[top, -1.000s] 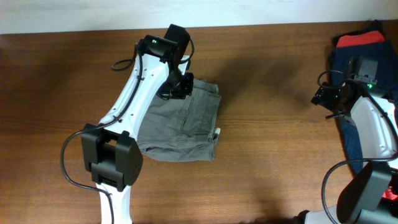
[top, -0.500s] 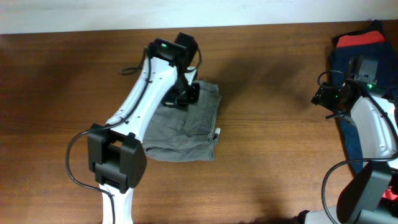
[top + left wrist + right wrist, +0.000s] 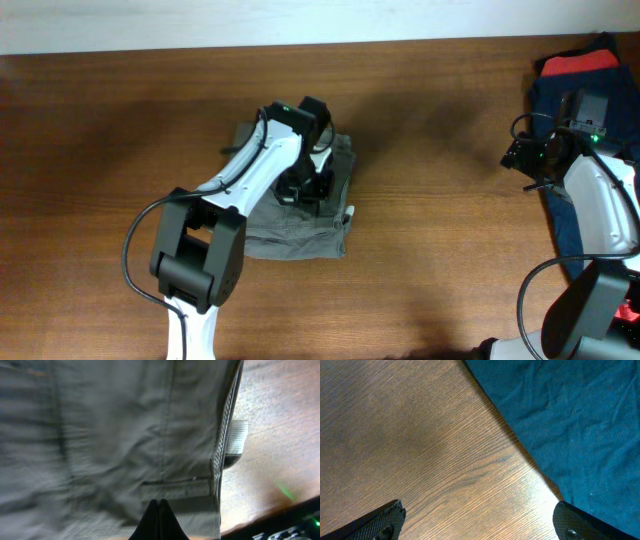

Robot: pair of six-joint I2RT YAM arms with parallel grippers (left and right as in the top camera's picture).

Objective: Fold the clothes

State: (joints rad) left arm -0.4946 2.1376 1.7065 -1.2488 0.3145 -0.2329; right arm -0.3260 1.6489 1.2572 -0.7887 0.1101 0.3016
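The clothes, a pair of grey-olive shorts (image 3: pixel 300 222), lie folded into a rough rectangle at the middle of the table. My left gripper (image 3: pixel 305 186) is low over their lower right part, fingers shut together. In the left wrist view the shorts (image 3: pixel 125 435) fill the frame with seams and a hem, and the left gripper (image 3: pixel 159 504) shows as one closed black point on the fabric with no cloth between the tips. My right gripper (image 3: pixel 520 155) hovers at the far right, open, with only bare wood between its fingers (image 3: pixel 385 520).
A dark navy garment (image 3: pixel 560 95) with a red one (image 3: pixel 580 62) on it lies at the right table edge, under the right arm; the navy cloth (image 3: pixel 570 420) sits just beside the right gripper. A white label (image 3: pixel 236 437) sticks out from the shorts' edge.
The left arm has swung from the shorts' upper middle toward their lower right part, and its fingers have closed. The shorts' top left corner now shows. The right arm has not moved.
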